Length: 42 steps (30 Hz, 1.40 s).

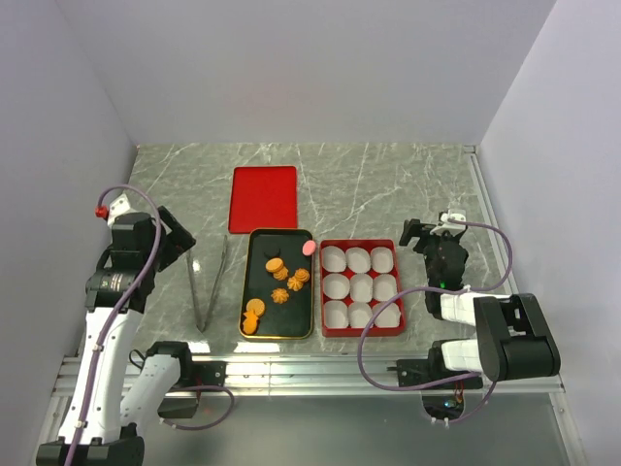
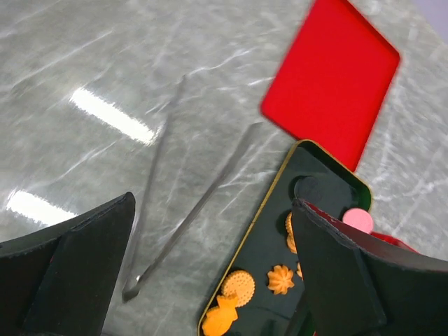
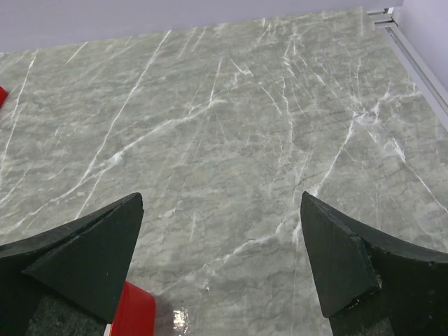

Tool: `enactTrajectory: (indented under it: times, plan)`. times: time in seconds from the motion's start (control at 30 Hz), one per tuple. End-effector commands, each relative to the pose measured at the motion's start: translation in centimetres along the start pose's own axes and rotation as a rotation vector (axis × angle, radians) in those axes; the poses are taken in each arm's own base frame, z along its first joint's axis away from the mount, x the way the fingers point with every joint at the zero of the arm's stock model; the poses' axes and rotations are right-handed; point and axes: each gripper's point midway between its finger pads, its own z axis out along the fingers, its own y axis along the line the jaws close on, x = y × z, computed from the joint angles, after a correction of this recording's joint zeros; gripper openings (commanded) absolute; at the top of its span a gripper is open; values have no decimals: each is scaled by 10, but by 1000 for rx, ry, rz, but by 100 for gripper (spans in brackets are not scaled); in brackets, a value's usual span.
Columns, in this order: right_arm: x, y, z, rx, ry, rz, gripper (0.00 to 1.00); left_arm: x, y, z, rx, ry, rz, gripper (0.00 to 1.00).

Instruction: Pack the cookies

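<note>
- Black fingers [image 2: 70, 280] of the left arm's jaws are framing the left wrist view from both lower corners, standing wide apart and gripping nothing, touching nothing.
- Those left jaws are hanging above the grey marbled desk [image 1: 388, 184], looking down on a pair of thin metal tongs [image 2: 189, 210] lying flat with the hinged end toward the robot and the tips splayed away.
- Lying on the left arm's side, just beside the tray, the tongs are probably waiting as the picking tool.
- Small cookies [image 1: 281, 282], mostly orange rounds and flower shapes with two black ones and a pink one, are lying loose in a black rectangular tray with a gold rim [image 1: 296, 320] at mid-desk.
- A red rectangular box [image 1: 323, 287] is sitting just to the right of that tray, seemingly touching it, so each transfer is looking short.
- Nine white paper cups [image 1: 359, 286] are lining the box in three rows, all showing empty, so the packing is not yet begun.
- A flat red lid [image 1: 263, 198] is resting behind the tray, apart from the box, presumably parked until the cups are filled.
- Right jaws are likewise gaping fully and holding nothing; they are sitting low, to the right of the red box, and pointing out over bare marble.
- Only a red corner at the lower left and a small red sliver higher up at the left edge are showing in the right wrist view.
</note>
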Motion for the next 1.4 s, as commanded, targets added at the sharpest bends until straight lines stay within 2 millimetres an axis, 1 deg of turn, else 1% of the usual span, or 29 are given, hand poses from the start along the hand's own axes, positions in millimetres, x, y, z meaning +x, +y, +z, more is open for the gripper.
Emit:
enactTrajectory:
  times: [0.0,0.07,0.17,0.2,0.23,0.3,0.33,0.37,0.4,0.43,0.47,0.5,0.53,0.57,0.6,0.63,0.67,0.7,0.73,0.77,0.8,0.83,0.9,0.97,1.03,1.1,1.13,1.23,1.37]
  plan:
    - [-22,0,7,2,-63,-9,100,-7,16,-11,-106,-28,-67,99]
    - [-22,0,8,2,-63,-9,100,-5,19,-14,-133,0,-65,99]
    - [-23,-4,6,25,-73,-9,100,-4,7,-25,-56,42,7,99]
    - [-30,-6,6,45,-91,-2,100,-4,0,-30,-14,50,19,99]
    - [-21,-6,6,52,-42,-11,100,-4,-1,-33,-4,43,20,99]
    - [-42,-2,13,56,-35,-19,100,1,-1,-33,7,64,25,100]
    - [-26,-6,11,76,67,-33,100,7,-3,-33,19,91,18,99]
    - [-54,-1,20,86,44,-15,100,12,-5,-33,34,115,23,100]
    - [-68,-2,20,105,42,8,100,19,-6,-31,41,144,30,99]
    - [-67,0,18,111,82,52,100,25,-6,-29,45,172,22,99]
    - [-92,7,20,94,44,89,100,33,-6,-30,49,210,20,99]
    - [-112,12,16,81,11,133,100,41,-3,-28,39,238,21,99]
    - [-110,19,11,72,60,222,100,48,0,-28,26,265,17,99]
    - [-137,27,9,49,38,271,100,56,7,-29,3,298,23,100]
    - [-150,33,2,28,43,310,100,65,14,-30,-24,334,29,99]
    - [-145,42,-8,7,118,364,100,70,16,-31,-30,353,35,99]
    - [-164,50,-14,-38,92,393,100,75,18,-31,-35,369,37,99]
    - [-179,56,-26,-74,53,437,100,86,25,-34,-55,413,39,99]
    - [-173,46,-38,5,70,580,100,97,34,-36,-93,460,36,100]
    - [-156,40,-41,82,119,683,100,98,34,-36,-96,463,33,100]
    - [-153,36,-49,115,124,776,100,101,43,-33,-141,462,41,100]
    - [-142,40,-52,101,162,825,100,102,44,-33,-152,468,35,100]
    - [-139,68,-58,-52,236,831,100,100,48,-29,-193,462,27,99]
    - [-129,77,-62,-73,309,861,100,102,48,-22,-214,489,35,99]
    - [-122,77,-67,-55,340,862,100,96,43,-16,-222,498,43,99]
    - [-123,73,-71,-39,341,845,100,88,35,-12,-210,480,67,99]
    - [-124,73,-74,-30,356,835,100,90,25,-3,-173,490,77,99]
    - [-122,73,-82,1,416,837,100,100,20,8,-185,568,125,100]
    - [-120,83,-94,-11,520,859,100,111,20,26,-245,591,226,99]
